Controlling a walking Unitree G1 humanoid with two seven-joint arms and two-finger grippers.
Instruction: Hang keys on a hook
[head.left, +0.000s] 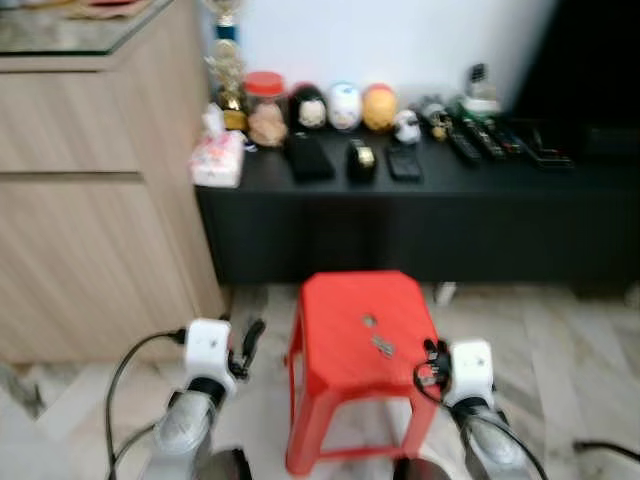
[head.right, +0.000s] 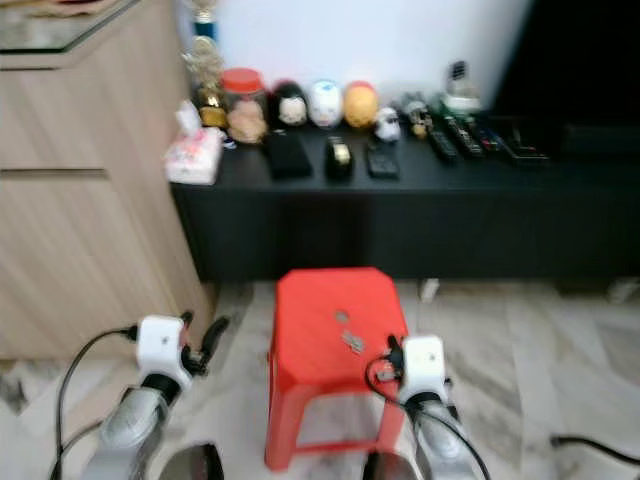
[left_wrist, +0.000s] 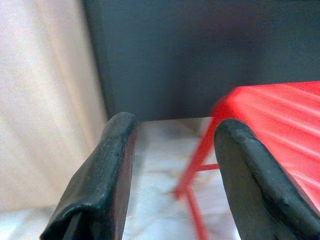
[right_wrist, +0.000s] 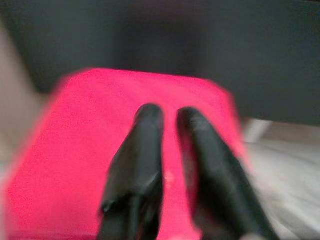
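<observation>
Left pincer (left_wrist: 170, 165) spread; right pincer (right_wrist: 170, 117) nearly closed.

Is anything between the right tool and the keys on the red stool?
Nothing visible. The keys lie bare on the red stool; the right tool sits at its right edge, close beside them.

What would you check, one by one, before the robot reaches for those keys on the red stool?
1. Keys lying on the red stool: ok, a small metallic item sits on top, though blurred.
2. Picture sharp enough to aim: not ok, all views are blurred.
3. Right gripper over the stool: ok, fingers nearly closed, nothing held.
4. Left gripper free: ok, open beside the stool, over the floor.
5. Hook located: cannot tell.
</observation>
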